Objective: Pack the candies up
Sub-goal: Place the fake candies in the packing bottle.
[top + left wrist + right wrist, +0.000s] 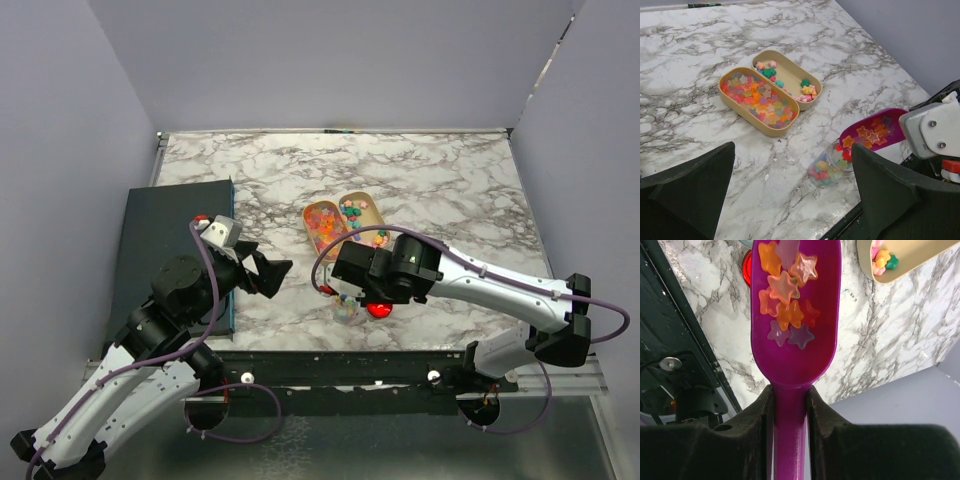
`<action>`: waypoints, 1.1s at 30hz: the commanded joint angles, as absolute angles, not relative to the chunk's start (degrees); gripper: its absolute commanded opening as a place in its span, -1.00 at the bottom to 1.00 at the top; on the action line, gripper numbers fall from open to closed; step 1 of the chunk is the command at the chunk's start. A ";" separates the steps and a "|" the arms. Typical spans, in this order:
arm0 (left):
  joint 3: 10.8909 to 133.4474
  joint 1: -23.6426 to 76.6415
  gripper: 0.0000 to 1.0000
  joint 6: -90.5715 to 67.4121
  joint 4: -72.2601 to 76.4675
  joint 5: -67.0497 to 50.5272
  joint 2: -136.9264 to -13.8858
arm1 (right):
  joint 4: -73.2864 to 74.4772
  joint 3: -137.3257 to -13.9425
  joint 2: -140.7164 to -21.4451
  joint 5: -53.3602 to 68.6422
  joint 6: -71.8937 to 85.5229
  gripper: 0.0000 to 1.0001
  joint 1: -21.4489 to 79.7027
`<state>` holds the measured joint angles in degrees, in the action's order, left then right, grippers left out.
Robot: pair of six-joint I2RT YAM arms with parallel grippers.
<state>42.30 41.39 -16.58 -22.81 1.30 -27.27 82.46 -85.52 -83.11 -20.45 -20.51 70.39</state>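
The candies are small star-shaped sweets in mixed colours. Many fill the left tan tray [758, 101], and a few lie in the right tan tray [790, 80]. My right gripper [789, 405] is shut on the handle of a purple scoop [797, 340]. The scoop carries several orange, pink and purple candies [787, 295]. Its bowl [874, 131] hangs over the mouth of a clear jar [832, 165] partly filled with candies. My left gripper [790, 200] is open with nothing in it, just left of the jar [347, 308].
A shiny red round lid [378, 309] lies on the marble table right of the jar, near the front edge. A dark board [165, 240] covers the table's left side. The trays [340, 224] sit mid-table behind the jar.
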 commanded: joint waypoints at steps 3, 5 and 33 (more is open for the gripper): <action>41.81 41.57 0.98 -15.91 -22.18 0.23 -26.82 | 83.97 -87.01 -84.07 -23.20 -23.37 -0.99 71.53; 41.77 41.55 0.98 -15.92 -22.21 0.31 -26.86 | 83.97 -87.01 -84.19 -23.33 -23.88 -0.99 71.76; 41.79 41.57 0.98 -16.01 -22.21 0.82 -27.50 | 83.85 -81.69 -84.13 -32.15 -32.05 -0.99 77.26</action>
<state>42.30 41.39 -16.58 -22.83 1.30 -27.29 82.48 -83.00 -83.85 -28.69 -28.64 75.66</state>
